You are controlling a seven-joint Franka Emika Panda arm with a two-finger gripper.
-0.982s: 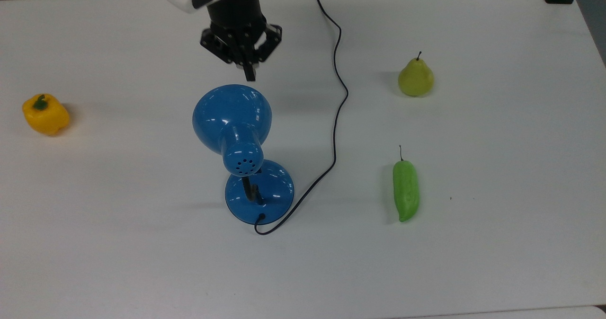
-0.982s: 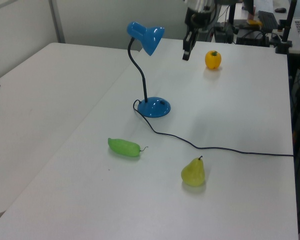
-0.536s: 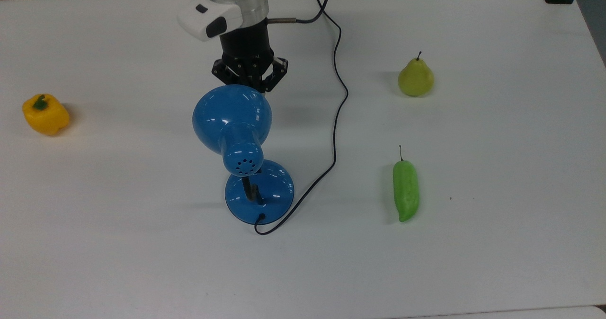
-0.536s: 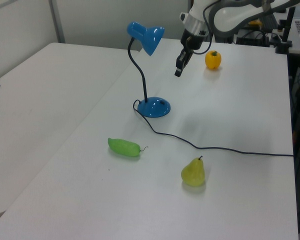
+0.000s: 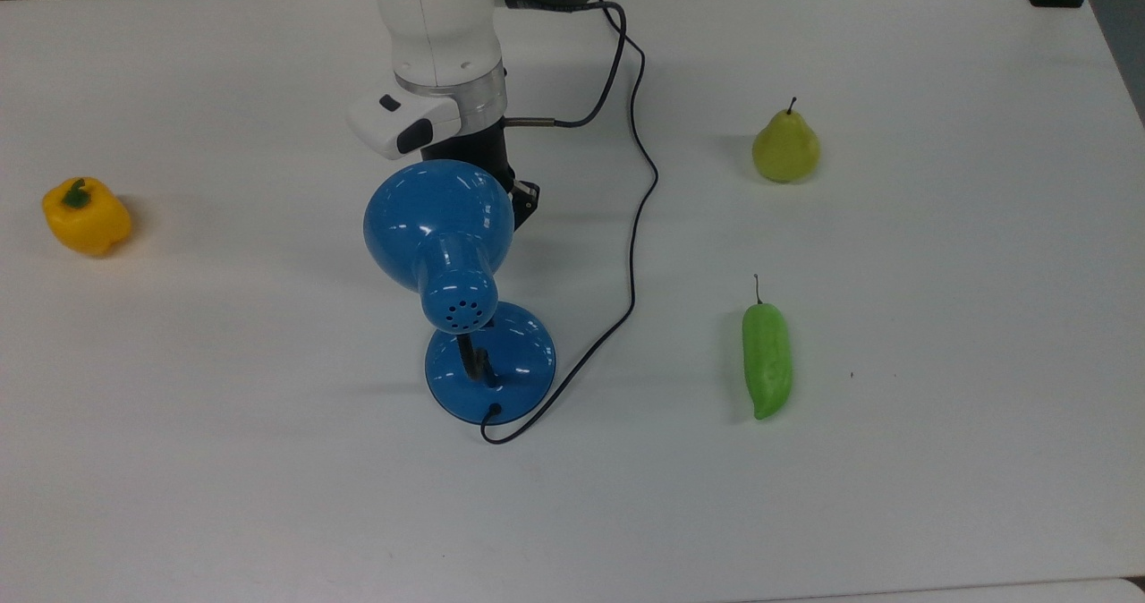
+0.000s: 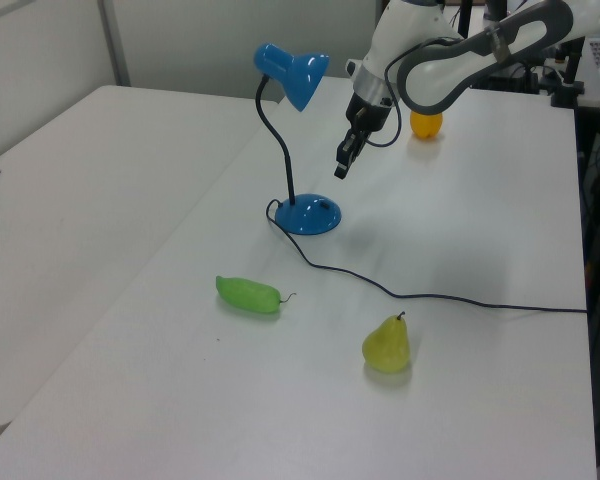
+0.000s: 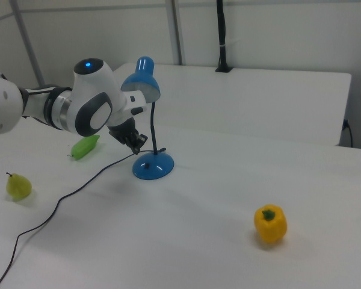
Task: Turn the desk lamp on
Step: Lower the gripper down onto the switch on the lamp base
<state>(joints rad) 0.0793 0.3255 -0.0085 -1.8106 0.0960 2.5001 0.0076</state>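
Note:
The glossy blue desk lamp stands mid-table. Its dome shade (image 5: 438, 214) leans over the round base (image 5: 490, 361) on a black gooseneck (image 6: 280, 150). A thin black cord (image 5: 633, 227) runs from the base to the far edge. In the top view the white wrist (image 5: 443, 115) reaches in behind the shade, which covers the fingers. My gripper (image 6: 340, 168) points down, shut with nothing in it. It hangs just above and to the left view's right of the base (image 6: 308, 214). In the right view my gripper (image 7: 137, 144) is close above the base (image 7: 153, 165).
A yellow bell pepper (image 5: 86, 216) sits at the top view's left. A pear (image 5: 785, 147) and a green pepper-like vegetable (image 5: 767, 360) lie at the top view's right. The cord snakes across the table between the lamp and the pear.
My gripper has come down and moved toward the lamp base, passing under the shade in the top view. The lamp and the fruit have not moved.

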